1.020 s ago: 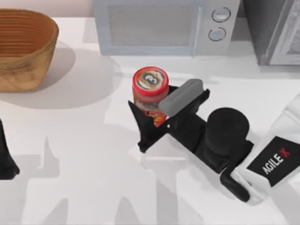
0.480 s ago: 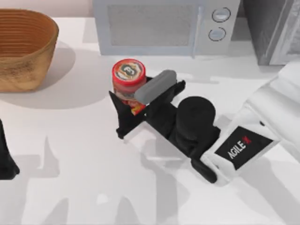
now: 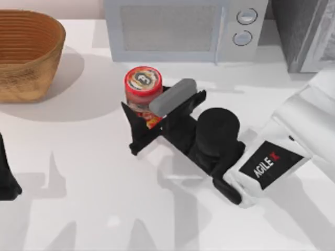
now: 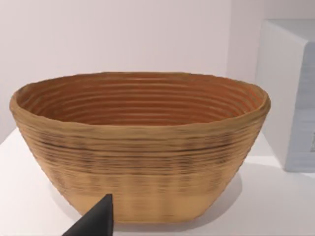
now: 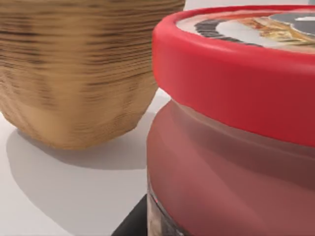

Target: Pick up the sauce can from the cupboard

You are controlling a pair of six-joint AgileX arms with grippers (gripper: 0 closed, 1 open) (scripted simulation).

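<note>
Sauce can (image 3: 143,89): small red cylinder, upright, smooth red lid with a dark round emblem, red-and-yellow label below; clamped between the fingers of the right gripper (image 3: 152,110), in front of the microwave (image 3: 183,29), out on the white table (image 3: 78,172) and well apart from the cupboard (image 3: 306,34). Same can seen close in the right wrist view (image 5: 236,147): thick glossy red rim, translucent reddish wall under it, woven basket (image 5: 78,64) beyond. Right gripper matte black, a grey rounded camera housing mounted on top, white forearm trailing toward the table's right. Cupboard dark grey and speckled, boxy, lighter framed door, at the far right corner. Microwave pale grey, mesh-textured window, two round knobs. Basket (image 3: 26,52) brown, ribbed in coils, oval bowl shape, at the far left. Left gripper (image 3: 6,178) parked at the left edge, finger state impossible to tell.
</note>
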